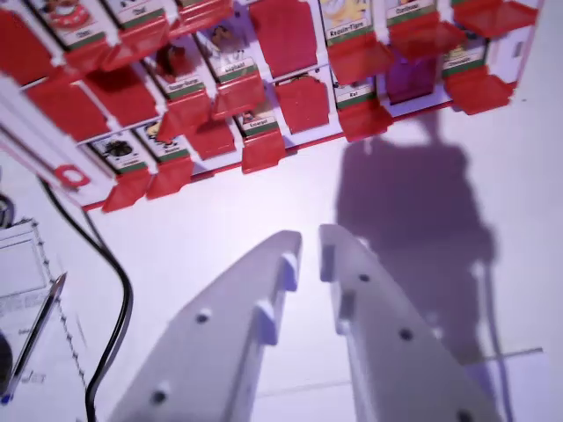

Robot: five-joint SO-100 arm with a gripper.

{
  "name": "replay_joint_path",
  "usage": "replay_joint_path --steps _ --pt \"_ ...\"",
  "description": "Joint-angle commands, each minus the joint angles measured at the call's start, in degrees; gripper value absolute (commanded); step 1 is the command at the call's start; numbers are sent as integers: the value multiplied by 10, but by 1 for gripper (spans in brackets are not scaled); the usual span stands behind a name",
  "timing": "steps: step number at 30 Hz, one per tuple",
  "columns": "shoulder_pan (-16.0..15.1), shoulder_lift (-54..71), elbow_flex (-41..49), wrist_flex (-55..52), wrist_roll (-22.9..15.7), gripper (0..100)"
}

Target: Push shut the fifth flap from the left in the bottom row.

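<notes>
- The game board lies across the top of the wrist view, tilted, with rows of red flaps; most stand open showing picture cards, a few lie shut as plain red squares.
- The bottom row runs along the board's near edge. Counting from the wrist view's left, the fifth flap seems to be the flat red one left of the card marked "Kat", though the slant and blur make the count unsure, and it is already down.
- The step in hand looks like the retreat: nothing touches the board now, and the push is already made.
- The next move calls for drawing the tip farther back from the board over the bare table, with no press left to make.
- The gripper hovers near the board, its two white jaws a narrow slit apart, holding nothing.
- A black cable and a pen lie at the wrist view's left.
</notes>
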Motion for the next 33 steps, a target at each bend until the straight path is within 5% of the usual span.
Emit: replay_joint_path --steps 1,22,33 --pt "-1 122 5 10 -7 2" --pt "8 388 190 -35 -66 2" --pt "-9 461 212 -19 -55 2"
